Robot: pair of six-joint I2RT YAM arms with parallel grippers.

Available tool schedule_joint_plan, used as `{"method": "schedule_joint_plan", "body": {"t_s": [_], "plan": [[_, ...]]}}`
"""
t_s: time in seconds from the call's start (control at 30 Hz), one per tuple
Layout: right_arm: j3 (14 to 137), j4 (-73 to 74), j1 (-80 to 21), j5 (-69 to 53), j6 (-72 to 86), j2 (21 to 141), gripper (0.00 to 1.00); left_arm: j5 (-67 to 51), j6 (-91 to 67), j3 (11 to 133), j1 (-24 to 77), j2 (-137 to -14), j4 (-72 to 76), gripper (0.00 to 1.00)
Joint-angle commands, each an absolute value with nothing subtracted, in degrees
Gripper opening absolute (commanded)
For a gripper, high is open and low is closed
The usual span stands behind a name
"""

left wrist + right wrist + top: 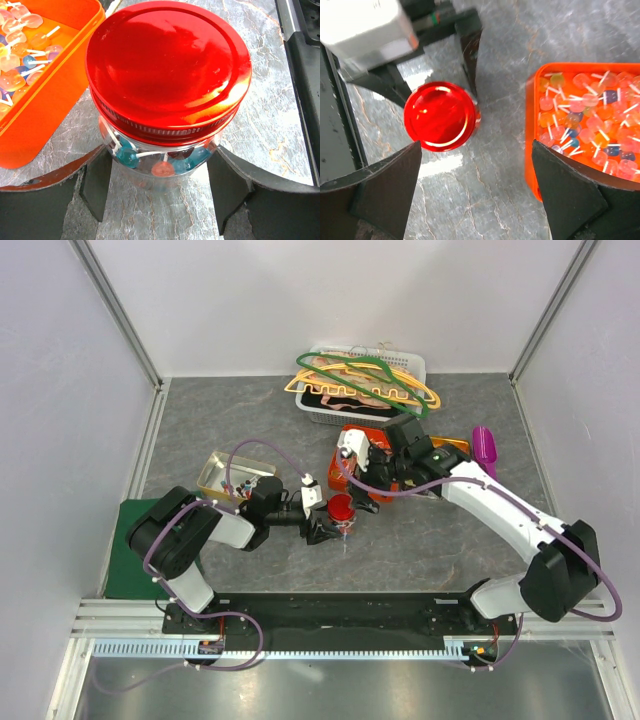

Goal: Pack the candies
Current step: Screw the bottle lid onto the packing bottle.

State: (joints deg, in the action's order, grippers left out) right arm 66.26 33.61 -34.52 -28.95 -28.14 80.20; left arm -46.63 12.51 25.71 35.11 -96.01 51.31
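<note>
Candies on white sticks fill the orange tray. A few more sit in the jar under its red lid, beside the tray. The left gripper clamps the jar's sides. The right gripper hangs wide apart above the table.

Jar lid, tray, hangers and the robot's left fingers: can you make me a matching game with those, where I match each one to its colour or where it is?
Things:
1. jar lid
2. tray
3. hangers
4. left fingers

Match with:
A. piled in the white basket
B. one on each side of the jar
C. red
D. orange, with candies inside

Pairs: 1-C, 2-D, 3-A, 4-B.
</note>
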Motion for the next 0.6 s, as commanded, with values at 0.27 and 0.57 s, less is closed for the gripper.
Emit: {"method": "schedule_joint_plan", "body": {"t_s": [0.27,0.57], "plan": [[79.6,35.4,-34.1,-40.5,-21.8,91.3,0.5,-46.6,13.5,26.9,35.2,-96.2,51.9,0.71],[81.1,37.2,-34.1,-42.3,-23.4,95.5,0.49,-46.3,13.6,27.2,35.2,-96.4,51.4,0.71]]}}
